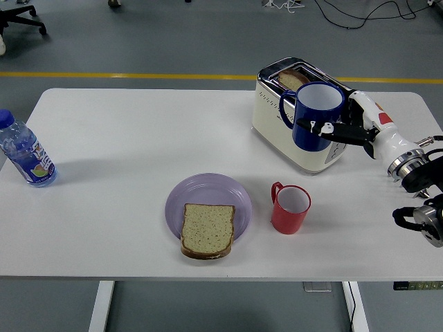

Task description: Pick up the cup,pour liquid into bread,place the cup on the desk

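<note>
The blue cup [318, 115] is held upright at the upper right of the frame, in front of the toaster [304, 121], with the right hand [349, 124] clamped around its body. It is judged rigid, smooth and fairly light, so a wrap around the wall is preferred to the handle. The bread [207, 230] is seen on the purple plate [208, 194] at lower centre, beside a red mug [291, 207].

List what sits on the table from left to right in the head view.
Clear plastic water bottle with blue cap → round purple plate holding a slice of brown bread → red ceramic mug. The cream and chrome toaster and the held blue mug overlap, so both are omitted.
</note>
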Tool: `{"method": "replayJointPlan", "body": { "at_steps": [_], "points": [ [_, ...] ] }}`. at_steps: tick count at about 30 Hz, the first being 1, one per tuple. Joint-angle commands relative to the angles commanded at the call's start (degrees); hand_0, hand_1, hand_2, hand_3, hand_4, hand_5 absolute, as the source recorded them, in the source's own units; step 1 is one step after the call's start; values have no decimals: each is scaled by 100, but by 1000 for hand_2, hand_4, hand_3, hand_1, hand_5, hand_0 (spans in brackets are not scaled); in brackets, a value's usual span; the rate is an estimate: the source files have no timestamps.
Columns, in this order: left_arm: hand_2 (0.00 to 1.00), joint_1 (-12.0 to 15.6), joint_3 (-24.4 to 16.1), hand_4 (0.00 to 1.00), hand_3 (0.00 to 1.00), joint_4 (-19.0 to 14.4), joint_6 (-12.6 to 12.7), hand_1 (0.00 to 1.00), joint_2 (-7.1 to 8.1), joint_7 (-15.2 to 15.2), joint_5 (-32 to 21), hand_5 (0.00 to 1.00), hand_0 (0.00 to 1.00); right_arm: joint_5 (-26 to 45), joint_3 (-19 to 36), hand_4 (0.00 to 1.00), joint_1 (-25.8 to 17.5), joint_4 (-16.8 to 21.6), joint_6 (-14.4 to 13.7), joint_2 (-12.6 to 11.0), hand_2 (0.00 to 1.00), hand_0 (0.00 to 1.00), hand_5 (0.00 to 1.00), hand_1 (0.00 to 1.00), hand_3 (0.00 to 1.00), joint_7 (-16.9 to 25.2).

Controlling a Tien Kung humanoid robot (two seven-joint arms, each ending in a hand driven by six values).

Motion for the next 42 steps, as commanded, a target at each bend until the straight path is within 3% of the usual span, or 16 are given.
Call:
{"method": "replayJointPlan", "body": {
  "at_steps": [7,13,19,33,42],
  "points": [
    [737,19,21,393,626,1,-7,734,-5,-2,-1,998,667,-817,557,621,-614,-315,-325,238,538,437,2,403,563,359],
    [737,43,69,393,627,4,-13,735,-11,-4,-15,998,668,-1107,911,609,-1196,-928,-816,718,545,466,2,418,568,1302],
    [737,46,92,393,627,0,-12,735,-7,-5,1,998,668,-963,990,598,-1452,-1367,-1084,942,548,471,2,436,570,2000],
    [736,-1,27,396,627,0,13,734,-7,2,15,998,667,-653,691,582,-1684,-2489,-1363,1161,553,443,2,460,571,3414],
    [736,-21,24,398,627,-1,11,734,-4,-1,35,998,667,-493,392,592,-1661,-3006,-1227,1248,553,457,3,454,573,3674]
  ]
}}
